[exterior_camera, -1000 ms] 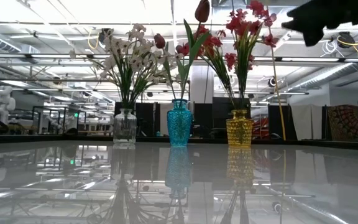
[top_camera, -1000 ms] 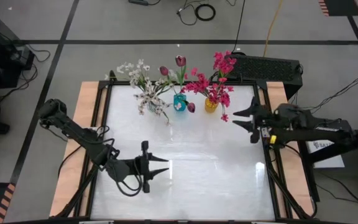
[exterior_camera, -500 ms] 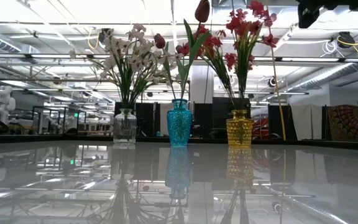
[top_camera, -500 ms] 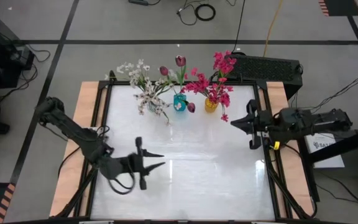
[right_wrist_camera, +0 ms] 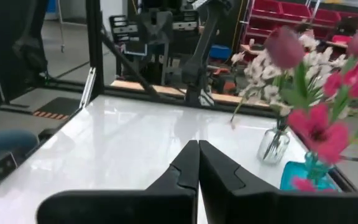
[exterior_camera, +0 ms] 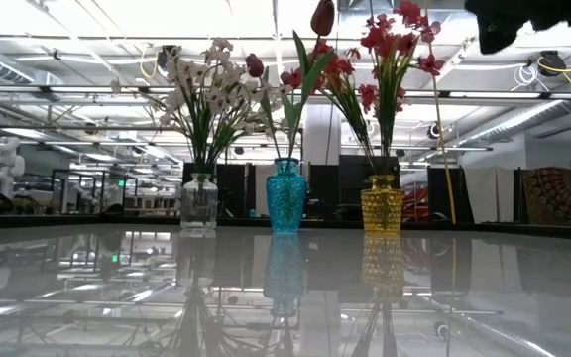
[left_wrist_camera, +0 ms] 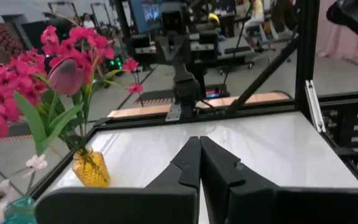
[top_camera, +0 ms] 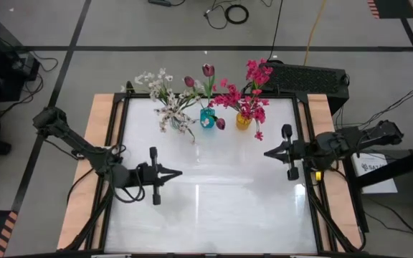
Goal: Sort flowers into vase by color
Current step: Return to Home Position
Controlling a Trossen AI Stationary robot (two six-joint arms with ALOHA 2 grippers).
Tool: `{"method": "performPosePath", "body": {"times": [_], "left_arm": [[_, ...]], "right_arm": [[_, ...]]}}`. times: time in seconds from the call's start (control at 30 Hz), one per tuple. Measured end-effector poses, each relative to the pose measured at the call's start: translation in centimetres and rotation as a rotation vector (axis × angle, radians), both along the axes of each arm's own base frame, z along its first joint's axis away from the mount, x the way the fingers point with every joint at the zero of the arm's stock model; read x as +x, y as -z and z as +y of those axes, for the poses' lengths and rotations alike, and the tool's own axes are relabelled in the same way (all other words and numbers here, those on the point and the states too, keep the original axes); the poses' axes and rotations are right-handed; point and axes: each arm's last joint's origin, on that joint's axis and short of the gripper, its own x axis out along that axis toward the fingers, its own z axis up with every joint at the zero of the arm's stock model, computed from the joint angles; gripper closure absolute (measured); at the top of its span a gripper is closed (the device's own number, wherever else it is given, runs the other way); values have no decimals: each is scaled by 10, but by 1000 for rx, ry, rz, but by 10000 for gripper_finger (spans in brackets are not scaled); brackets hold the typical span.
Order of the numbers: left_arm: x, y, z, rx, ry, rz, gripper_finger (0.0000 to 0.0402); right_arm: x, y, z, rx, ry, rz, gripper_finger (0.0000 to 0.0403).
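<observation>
Flowers (top_camera: pixel 206 93) fill vases (top_camera: pixel 207 120); left pincer (top_camera: pixel 178 173), right pincer (top_camera: pixel 267 153) (both closed) over table (top_camera: pixel 228 211).

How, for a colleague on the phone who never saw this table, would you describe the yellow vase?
In the high view, three vases stand in a row at the top edge of the white table. The yellow vase is the end one nearest the right arm, beside the teal vase. Yellow glass and magenta-pink flowers set it apart.
</observation>
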Motion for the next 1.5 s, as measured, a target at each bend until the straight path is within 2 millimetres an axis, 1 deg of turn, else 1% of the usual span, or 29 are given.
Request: {"method": "performPosePath", "body": {"times": [0.2,0.3,0.43,0.53,0.63,0.83,1.03,1.33,1.5], "left_arm": [[-4,39,15,-11,14,-21,396],[-8,54,22,-31,24,-9,396],[-13,72,34,-59,78,21,396],[-17,79,44,-74,83,4,398],[-24,85,53,-97,84,-2,399],[-41,92,62,-108,102,-23,400],[-57,99,69,-114,112,-48,401],[-68,115,82,-127,132,-71,401],[-72,123,90,-130,131,-70,401]], "right_arm": [[5,39,1,-34,-3,-6,402],[6,47,0,-37,-2,-69,403],[6,55,0,-23,-64,-88,403],[6,61,0,-6,-71,-74,403],[6,71,-2,12,-59,-40,403],[6,85,-4,47,-38,-1,403],[5,89,-3,62,-58,0,403],[5,89,-3,63,-65,0,403],[4,100,-3,69,-88,-21,403]]}}
